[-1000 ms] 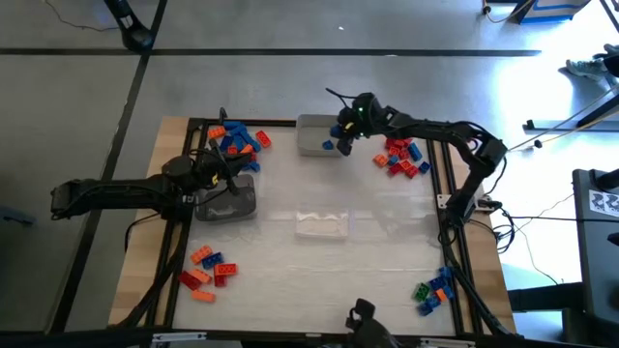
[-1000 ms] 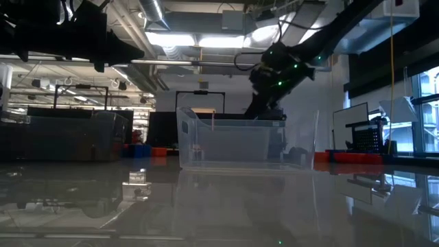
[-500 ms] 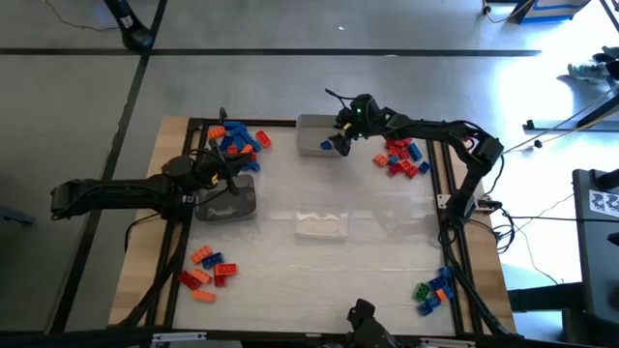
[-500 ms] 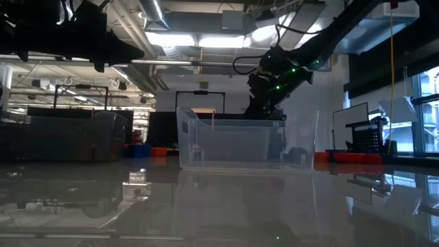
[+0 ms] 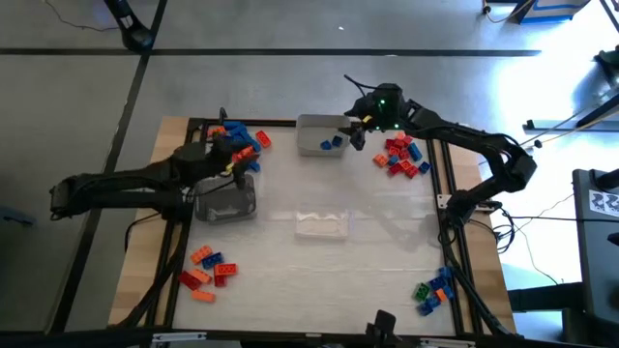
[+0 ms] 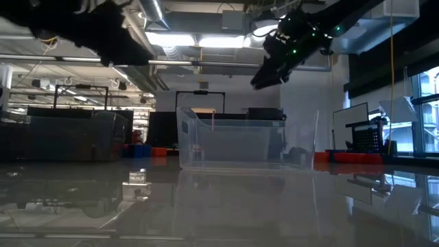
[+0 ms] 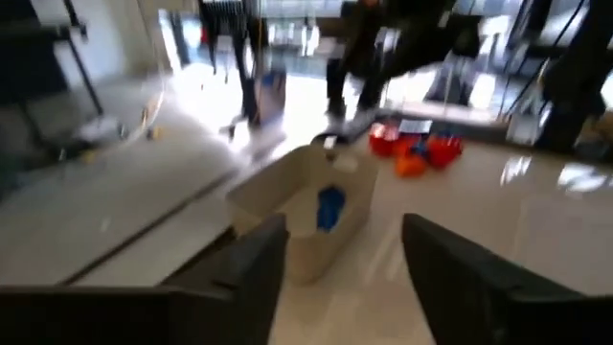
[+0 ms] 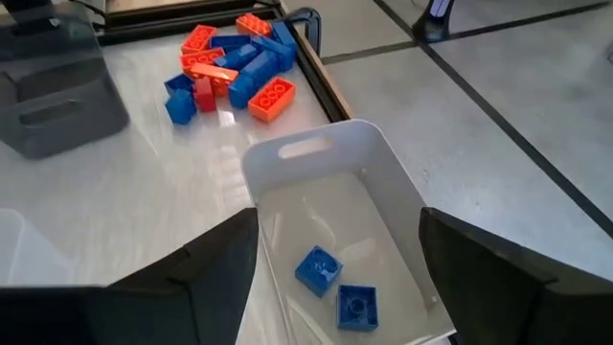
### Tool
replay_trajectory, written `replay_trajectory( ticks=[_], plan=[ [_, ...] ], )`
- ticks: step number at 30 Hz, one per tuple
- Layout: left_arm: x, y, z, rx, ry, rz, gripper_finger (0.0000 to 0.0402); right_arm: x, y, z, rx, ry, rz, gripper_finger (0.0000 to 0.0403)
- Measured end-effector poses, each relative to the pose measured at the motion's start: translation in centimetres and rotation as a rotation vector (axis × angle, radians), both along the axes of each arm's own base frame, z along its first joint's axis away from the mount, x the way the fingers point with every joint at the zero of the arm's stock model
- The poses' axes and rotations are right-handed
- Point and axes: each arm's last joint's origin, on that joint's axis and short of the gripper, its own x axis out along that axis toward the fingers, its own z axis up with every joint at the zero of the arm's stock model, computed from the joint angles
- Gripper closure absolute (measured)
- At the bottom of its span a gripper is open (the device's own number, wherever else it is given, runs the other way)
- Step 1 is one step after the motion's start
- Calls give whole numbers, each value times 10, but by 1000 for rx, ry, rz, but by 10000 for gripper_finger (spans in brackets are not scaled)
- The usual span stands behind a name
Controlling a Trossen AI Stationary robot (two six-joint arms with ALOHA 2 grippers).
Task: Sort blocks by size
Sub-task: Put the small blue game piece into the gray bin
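Partly blurred white tray (image 8: pixel 378 168), two blue blocks (image 8: pixel 317 268) inside

Two dark fingers (image 8: pixel 163 287) of the right gripper (image 8: pixel 340 278) stand spread wide at five and seven o'clock, framing a white tray (image 8: pixel 388 192) with nothing between them. Two small blue blocks (image 8: pixel 335 287) lie on the tray's floor toward six o'clock, just beside each other; a slot handle is cut into the tray's far wall. At eleven o'clock a loose pile (image 8: pixel 235 67) of orange, red and blue blocks sits on the glossy table (image 8: pixel 124 192), up against a black frame rail (image 8: pixel 316 53). A grey bin (image 8: pixel 53 91) stands at ten o'clock. Grey floor (image 8: pixel 498 86) with dark seams fills the two o'clock side.
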Motion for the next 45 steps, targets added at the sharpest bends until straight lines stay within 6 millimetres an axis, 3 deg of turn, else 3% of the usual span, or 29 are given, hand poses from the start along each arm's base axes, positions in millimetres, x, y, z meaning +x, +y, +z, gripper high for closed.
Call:
replay_trajectory(
  ticks=[6,13,22,31,45],
  plan=[
    [23,21,31,-125,249,82,146,-1,0,1,-14,5,9,116],
    [57,43,35,-284,552,142,149,-1,0,0,-17,9,1,116],
    [85,55,12,-308,693,124,151,-1,0,0,-20,20,-14,116],
    [86,70,-16,-482,773,266,151,-1,0,0,-19,20,-14,116],
    [91,89,-57,-675,890,265,151,-2,1,-2,-7,35,-14,116]
  ],
)
